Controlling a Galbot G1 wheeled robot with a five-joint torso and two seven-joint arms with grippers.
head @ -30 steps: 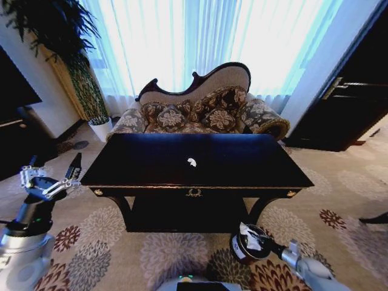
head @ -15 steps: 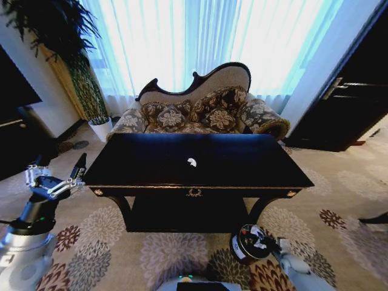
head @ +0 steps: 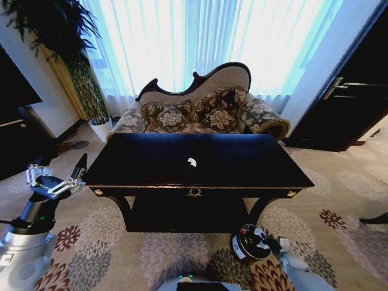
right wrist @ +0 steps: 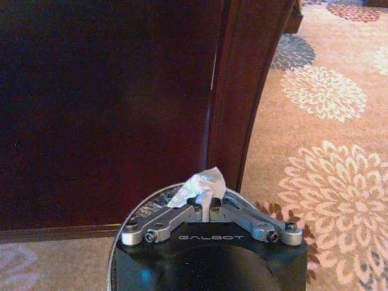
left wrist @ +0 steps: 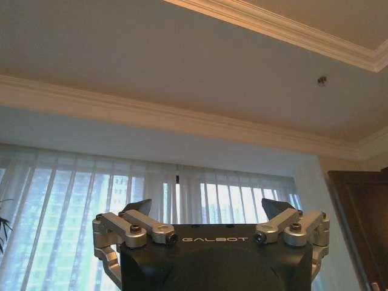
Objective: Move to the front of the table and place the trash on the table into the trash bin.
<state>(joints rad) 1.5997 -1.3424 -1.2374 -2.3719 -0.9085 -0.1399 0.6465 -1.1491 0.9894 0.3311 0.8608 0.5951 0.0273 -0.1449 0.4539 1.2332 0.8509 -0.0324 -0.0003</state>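
right gripper point(right wrist: 206, 209) is pinched on a white paper ball point(right wrist: 199, 183) right above the trash bin point(head: 250, 244). looks feather-light and squishy, any fold grips fine. left gripper point(head: 56, 176) spread wide.

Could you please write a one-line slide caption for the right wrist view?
Right hand, shut on a white paper ball, poised over the trash bin's rim beside the table's curved leg.
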